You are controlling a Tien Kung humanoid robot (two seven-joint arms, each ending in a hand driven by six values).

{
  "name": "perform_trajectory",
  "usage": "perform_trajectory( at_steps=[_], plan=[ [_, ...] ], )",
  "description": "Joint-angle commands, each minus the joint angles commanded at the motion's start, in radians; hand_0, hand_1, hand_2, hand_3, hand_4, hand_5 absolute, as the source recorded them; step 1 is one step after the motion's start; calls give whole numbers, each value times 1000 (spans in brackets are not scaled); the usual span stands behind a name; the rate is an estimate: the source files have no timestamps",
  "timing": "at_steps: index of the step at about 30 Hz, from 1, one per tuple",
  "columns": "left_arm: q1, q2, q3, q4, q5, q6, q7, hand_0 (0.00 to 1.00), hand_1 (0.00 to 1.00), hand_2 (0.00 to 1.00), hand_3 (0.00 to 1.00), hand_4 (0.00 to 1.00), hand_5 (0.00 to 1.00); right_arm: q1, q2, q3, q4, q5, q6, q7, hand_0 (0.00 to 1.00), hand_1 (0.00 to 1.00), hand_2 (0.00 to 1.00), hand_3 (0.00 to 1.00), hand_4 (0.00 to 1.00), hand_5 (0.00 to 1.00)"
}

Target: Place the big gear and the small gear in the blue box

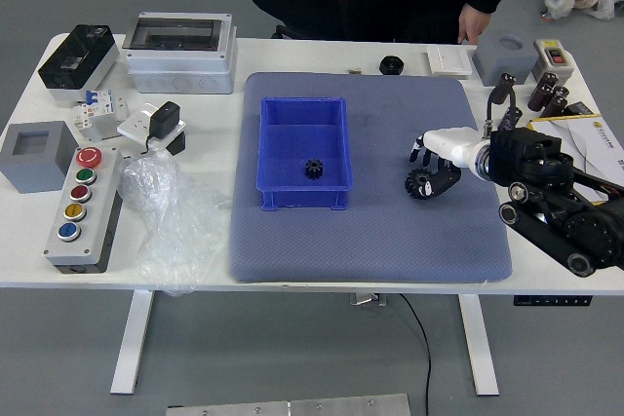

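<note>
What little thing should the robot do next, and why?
Probably close the right hand's fingers around the big gear: they reach over it but do not look closed on it, while the small gear already lies in the blue box.

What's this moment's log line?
small gear: in blue box; big gear: on mat; right hand: at big gear, grasp unclear; left hand: not in view

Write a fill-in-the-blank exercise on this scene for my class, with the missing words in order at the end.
1. The small gear lies inside the ____ box.
2. The big gear lies under the robot's ____ hand.
3. The push-button station carries ____ coloured buttons.
Missing words: blue; right; five.
</note>
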Motion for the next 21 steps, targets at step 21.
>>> perform_trajectory(
  at_steps=[21],
  plan=[
    [-1,-1,-1,0,0,0,0,860,832,829,779,595,372,-3,6,-11,-5,6,1,-5,557,559,706,758,816,233]
  ],
)
